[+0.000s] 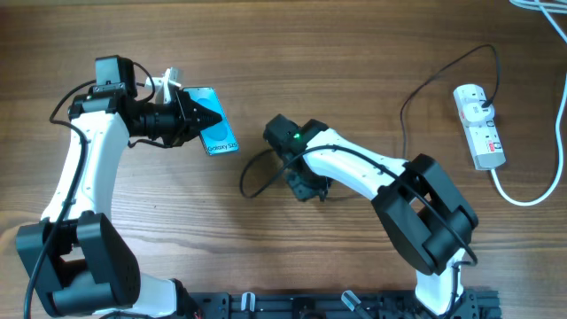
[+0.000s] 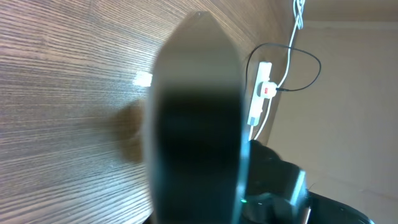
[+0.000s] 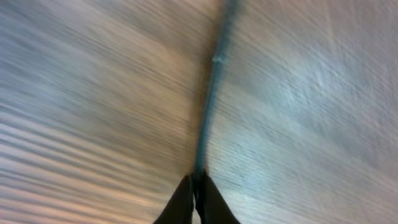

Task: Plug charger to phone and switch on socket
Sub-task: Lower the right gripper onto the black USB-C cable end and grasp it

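**Two grips, one port: bringing cable to phone**

Pinched tight between the pressed-together fingertips of the right gripper [image 1: 307, 188], near the middle of the wooden tabletop [image 1: 372, 53]: the long thin black charger cable [image 3: 212, 93], running off to the right of that pincer and trailing away toward the far right corner. No view of the silvery tip; cannot tell its heading, so confirm that first.

Over toward the left side, nearer the far edge: the small flat teal-screened smartphone [image 1: 221, 135], clamped in the closed left gripper [image 1: 191, 115] halfway along its length, one end angled toward the middle. Hold the phone steady; do the travelling with the right gripper. Approach slowly, leaving slack in the cable to avoid tugging. Line the tip up along the phone's long axis, then push straight in, never at a slant.

Well apart, beside the far right corner: the white elongated plastic power strip [image 1: 479, 127] with its small red mark, reached by the black cable, thick white cord [image 1: 532, 193] curling along the right edge. Leave the switch for afterwards.
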`<action>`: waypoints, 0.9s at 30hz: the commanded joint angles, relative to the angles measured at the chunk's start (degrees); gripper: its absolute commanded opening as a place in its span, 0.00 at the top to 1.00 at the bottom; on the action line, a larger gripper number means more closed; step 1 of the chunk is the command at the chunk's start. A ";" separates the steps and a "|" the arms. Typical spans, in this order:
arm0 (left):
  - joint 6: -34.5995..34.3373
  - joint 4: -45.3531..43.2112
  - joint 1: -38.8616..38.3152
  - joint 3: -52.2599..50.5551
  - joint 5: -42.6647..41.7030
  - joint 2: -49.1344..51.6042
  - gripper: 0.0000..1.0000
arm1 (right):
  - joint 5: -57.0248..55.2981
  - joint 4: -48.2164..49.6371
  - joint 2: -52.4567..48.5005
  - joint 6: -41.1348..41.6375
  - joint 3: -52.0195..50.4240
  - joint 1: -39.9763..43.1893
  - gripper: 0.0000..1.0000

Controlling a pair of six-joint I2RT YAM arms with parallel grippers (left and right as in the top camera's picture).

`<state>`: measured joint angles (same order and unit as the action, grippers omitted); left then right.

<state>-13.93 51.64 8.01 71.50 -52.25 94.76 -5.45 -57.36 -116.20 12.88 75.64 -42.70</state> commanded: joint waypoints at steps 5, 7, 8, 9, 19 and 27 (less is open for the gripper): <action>-0.07 -0.31 0.26 -0.11 -2.40 -0.26 0.96 | -4.17 -10.93 -4.44 4.22 -2.99 0.33 0.95; -0.22 -0.50 0.26 -0.11 -2.38 -0.26 0.96 | -4.74 -10.86 -4.44 3.58 -1.95 0.46 0.76; -0.22 -0.50 0.26 -0.11 -2.38 -0.26 0.96 | -5.29 -11.23 -4.28 3.58 -0.70 0.74 0.72; -0.22 -0.50 0.26 -0.11 -2.38 -0.26 0.96 | -5.27 -11.39 -4.15 3.50 1.03 1.29 0.69; -0.22 -0.48 0.26 -0.11 -2.38 -0.26 0.96 | 13.09 -3.28 -3.58 -3.50 5.95 14.03 0.00; -0.22 -0.48 0.26 -0.11 -2.38 -0.26 0.96 | 16.39 2.56 -3.58 -1.51 1.60 14.75 0.34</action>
<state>-14.06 51.33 8.01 71.50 -52.42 94.76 7.51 -55.59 -118.24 10.35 80.23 -27.33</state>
